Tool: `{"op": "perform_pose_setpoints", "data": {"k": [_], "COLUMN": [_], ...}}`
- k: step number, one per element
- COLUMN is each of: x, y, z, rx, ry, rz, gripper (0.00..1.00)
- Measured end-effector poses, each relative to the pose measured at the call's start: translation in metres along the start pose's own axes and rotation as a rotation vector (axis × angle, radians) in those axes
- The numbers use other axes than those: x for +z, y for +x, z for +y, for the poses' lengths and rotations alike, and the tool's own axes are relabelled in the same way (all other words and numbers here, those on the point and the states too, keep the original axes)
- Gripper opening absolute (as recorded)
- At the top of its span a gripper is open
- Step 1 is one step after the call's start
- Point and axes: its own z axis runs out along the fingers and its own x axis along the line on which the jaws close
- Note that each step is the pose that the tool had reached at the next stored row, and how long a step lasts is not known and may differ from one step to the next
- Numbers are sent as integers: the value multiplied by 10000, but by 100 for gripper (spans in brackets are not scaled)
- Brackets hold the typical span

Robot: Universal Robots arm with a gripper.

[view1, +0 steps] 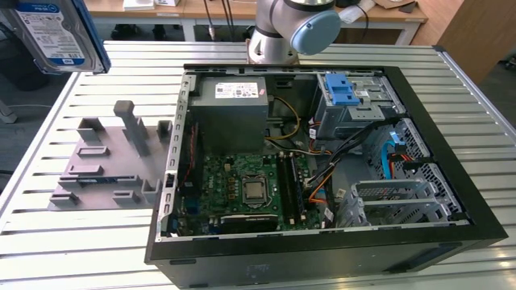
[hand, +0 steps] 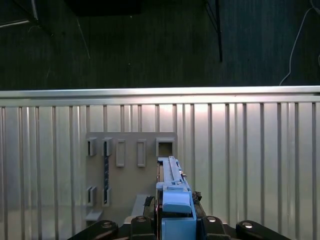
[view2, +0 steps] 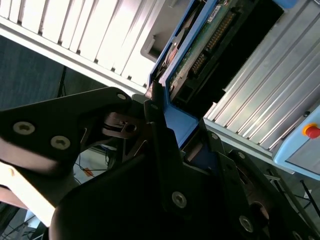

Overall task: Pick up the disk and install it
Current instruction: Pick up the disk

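Observation:
The disk [view1: 57,33] hangs in the air at the exterior view's upper left, above the table's far corner, showing its white-and-blue label and blue rails. In the first wrist view its blue rail edge [hand: 174,192] stands between the black fingers of my gripper [hand: 175,222], which is shut on it. The second wrist view shows the disk's green circuit board side [view2: 200,47] and blue rail clamped in the gripper [view2: 167,125]. The disk is above the grey fixture plate [hand: 130,170], well away from the open computer case [view1: 419,181].
The open case lies on the slatted metal table [view1: 72,241], with a grey power supply [view1: 234,112], motherboard [view1: 250,187] and drive cage with blue latch [view1: 342,90]. The grey fixture plate [view1: 113,163] has upright posts. The arm's base [view1: 286,30] stands behind the case.

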Motion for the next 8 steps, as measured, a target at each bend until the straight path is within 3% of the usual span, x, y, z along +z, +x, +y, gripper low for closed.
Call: {"op": "perform_pose_setpoints", "data": {"k": [8], "x": [-104], "y": [1], "z": [-2], "rx": [0], "ry": [4], "rz": [0], "gripper": [36]}}
